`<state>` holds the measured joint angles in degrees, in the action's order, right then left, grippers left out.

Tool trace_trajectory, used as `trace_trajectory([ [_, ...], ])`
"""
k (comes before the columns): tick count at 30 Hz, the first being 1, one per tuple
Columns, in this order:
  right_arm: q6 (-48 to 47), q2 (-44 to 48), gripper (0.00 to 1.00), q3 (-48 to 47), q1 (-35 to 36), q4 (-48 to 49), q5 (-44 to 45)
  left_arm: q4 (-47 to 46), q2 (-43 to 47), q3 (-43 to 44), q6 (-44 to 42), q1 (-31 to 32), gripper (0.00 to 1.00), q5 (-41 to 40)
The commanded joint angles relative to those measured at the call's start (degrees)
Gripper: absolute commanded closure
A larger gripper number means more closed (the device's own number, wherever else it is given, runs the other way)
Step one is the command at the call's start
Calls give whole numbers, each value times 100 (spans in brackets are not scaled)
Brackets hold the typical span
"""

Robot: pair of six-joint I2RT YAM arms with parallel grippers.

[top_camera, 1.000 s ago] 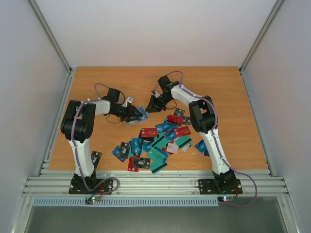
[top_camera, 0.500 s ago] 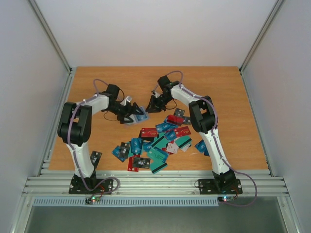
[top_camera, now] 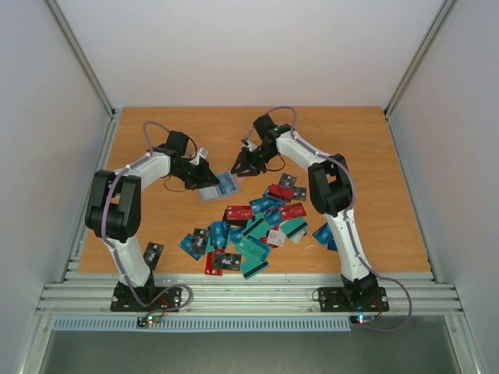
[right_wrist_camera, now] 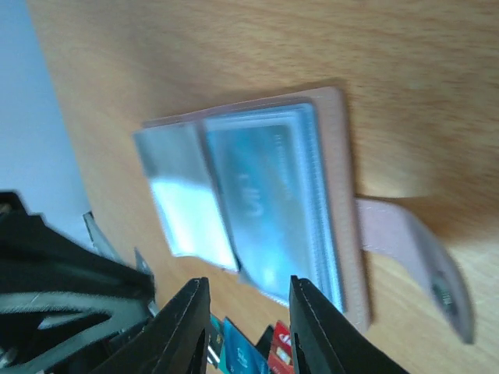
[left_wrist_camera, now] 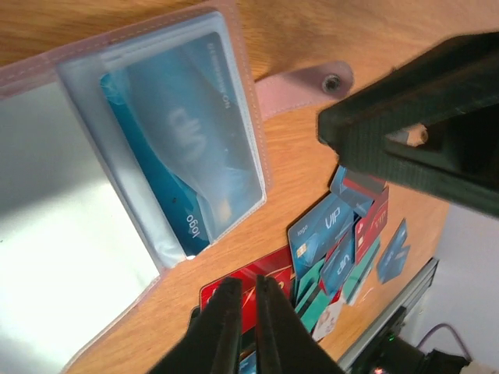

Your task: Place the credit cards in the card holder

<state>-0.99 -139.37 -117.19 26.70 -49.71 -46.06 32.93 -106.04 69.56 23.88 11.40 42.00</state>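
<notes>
The left arm reaches out over the desk (top_camera: 351,156) and bends in toward the middle. Its left hand (top_camera: 204,173) points down at the left edge of the card holder (top_camera: 221,185). In the left wrist view the two fingers (left_wrist_camera: 222,331) are pressed almost together, and I can see nothing pinched between them.

The card holder lies open and flat on the desk, between the two hands. A blue card (left_wrist_camera: 183,148) sits inside a see-through pocket. It looks a bit crooked, and one corner seems to poke out at the pocket's mouth. The strap (left_wrist_camera: 304,78) with its snap lies flat off to the side.

The right arm bends over from the other side. Its right hand (top_camera: 248,167) hangs just above the right edge of the holder, fingers spread apart and empty.

The rest of the credit cards (top_camera: 249,226) lie in a messy pile near the front of the desk.

I think the job now is to get that blue card all the way in. One hand should keep the holder from sliding. The other should push the card gently and straight, so the thin pocket does not bunch up.
</notes>
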Motion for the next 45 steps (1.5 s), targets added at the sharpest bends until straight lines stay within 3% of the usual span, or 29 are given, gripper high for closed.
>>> trace_trajectory([
  [1, 70, 327, 68, 117, 31, 203, -482, -412, -251, -4, 64, 25, 97, -61],
  [10, 346, 36, 63, 205, 44, 335, -854, -545, -688, 8, -58, 23, 100, -104],
  [27, -12, -292, 59, 54, 93, -159, -496, -345, -1215, -24, -519, 64, 100, -527],
  [45, 14, -471, 58, -98, 240, -112, -719, -254, -1402, 14, -689, 69, 100, -501],
])
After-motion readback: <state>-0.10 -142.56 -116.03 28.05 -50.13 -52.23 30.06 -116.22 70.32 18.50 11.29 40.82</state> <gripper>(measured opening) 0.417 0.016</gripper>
